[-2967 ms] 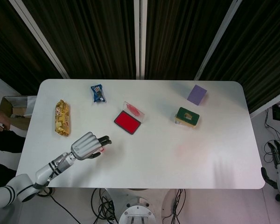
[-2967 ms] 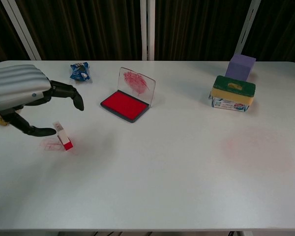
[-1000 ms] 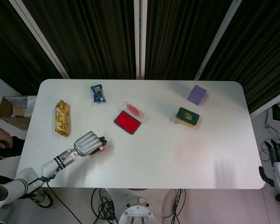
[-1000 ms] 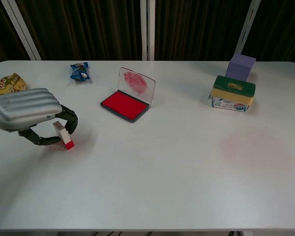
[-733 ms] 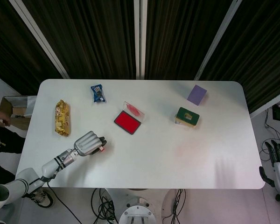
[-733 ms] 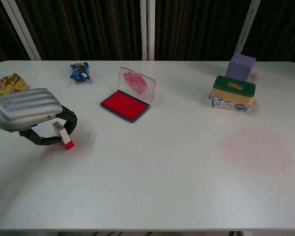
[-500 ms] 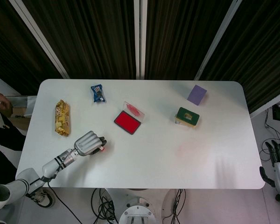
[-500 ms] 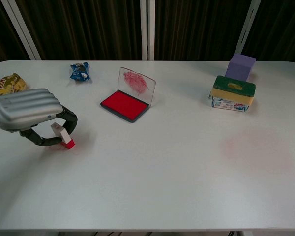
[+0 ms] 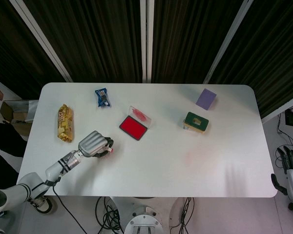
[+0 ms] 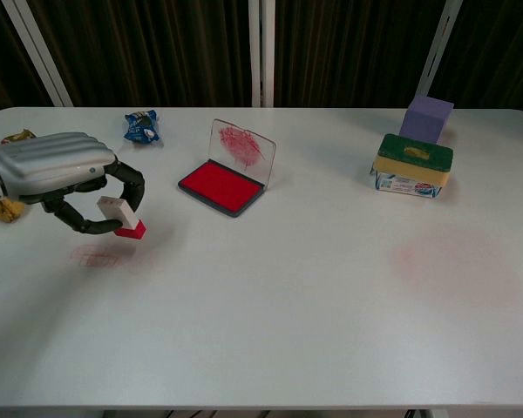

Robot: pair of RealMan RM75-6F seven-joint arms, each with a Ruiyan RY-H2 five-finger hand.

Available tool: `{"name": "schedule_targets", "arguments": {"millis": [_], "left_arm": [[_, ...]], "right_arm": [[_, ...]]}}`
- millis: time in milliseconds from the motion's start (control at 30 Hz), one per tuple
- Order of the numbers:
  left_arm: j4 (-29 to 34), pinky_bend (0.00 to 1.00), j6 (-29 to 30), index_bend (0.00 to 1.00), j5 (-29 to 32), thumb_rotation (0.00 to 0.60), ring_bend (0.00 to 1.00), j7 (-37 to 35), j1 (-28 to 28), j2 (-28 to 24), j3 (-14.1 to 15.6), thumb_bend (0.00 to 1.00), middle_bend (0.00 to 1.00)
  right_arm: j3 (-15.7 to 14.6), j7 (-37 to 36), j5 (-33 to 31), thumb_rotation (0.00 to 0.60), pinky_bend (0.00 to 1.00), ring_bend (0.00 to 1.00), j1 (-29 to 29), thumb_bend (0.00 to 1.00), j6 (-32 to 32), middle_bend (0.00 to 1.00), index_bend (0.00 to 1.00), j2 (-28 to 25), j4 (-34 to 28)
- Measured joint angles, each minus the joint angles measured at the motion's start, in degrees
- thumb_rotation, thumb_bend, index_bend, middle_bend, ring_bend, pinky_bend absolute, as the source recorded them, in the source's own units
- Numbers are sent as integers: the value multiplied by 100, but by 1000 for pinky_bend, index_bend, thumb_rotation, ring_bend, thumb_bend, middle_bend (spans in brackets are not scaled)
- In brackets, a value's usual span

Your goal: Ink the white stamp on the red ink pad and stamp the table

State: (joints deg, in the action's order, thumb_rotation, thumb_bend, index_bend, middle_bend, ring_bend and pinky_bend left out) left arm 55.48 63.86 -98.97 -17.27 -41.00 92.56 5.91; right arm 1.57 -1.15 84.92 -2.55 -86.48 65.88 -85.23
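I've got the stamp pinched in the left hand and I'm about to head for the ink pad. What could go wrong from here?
The left hand holds the white stamp only between fingertips, and it looks tilted, so it could slip or land crooked on the red ink pad. The pad's clear lid stands upright at the far edge; overshooting might knock it or shove the pad. The stamp's red face could smear the table if dragged low.

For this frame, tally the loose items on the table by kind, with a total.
Stamp: 1
Ink pad: 1
Snack packets (gold, blue): 2
Boxes (purple, one under the sponge): 2
Sponge: 1
Total: 7
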Motion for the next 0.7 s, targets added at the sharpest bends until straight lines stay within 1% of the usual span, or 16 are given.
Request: {"name": "schedule_targets", "arguments": {"millis": [67,200,367,500,700], "left_arm": [[231,1000,-219,591,194,600,980,-232,-147,-98,-180,391,588],[416,1000,-670,601,511,600,989,-459,-494,-153,-533,399,600],[406,1000,-1122,613,804,600,999,-423,-943,70,-933,403,612],[230,1000,-1401,617,1028,600,1000,-298,-1184,422,-1147,407,616],[-392,1000,-1897,618,1352,600,1000,-32,-1474,987,-1316,411,617]], "right_arm": [[2,-20,-4,600,0,0,3,320,6,0,0,13,19],[0,-36,5,600,0,0,1,320,-6,0,0,14,24],[1,-21,6,600,0,0,-21,320,-44,0,0,-20,-11],[-3,-6,-5,600,0,0,-30,321,-44,0,0,-41,-32],[-13,-32,-29,600,0,0,-45,320,-27,0,0,-45,-26]]}}
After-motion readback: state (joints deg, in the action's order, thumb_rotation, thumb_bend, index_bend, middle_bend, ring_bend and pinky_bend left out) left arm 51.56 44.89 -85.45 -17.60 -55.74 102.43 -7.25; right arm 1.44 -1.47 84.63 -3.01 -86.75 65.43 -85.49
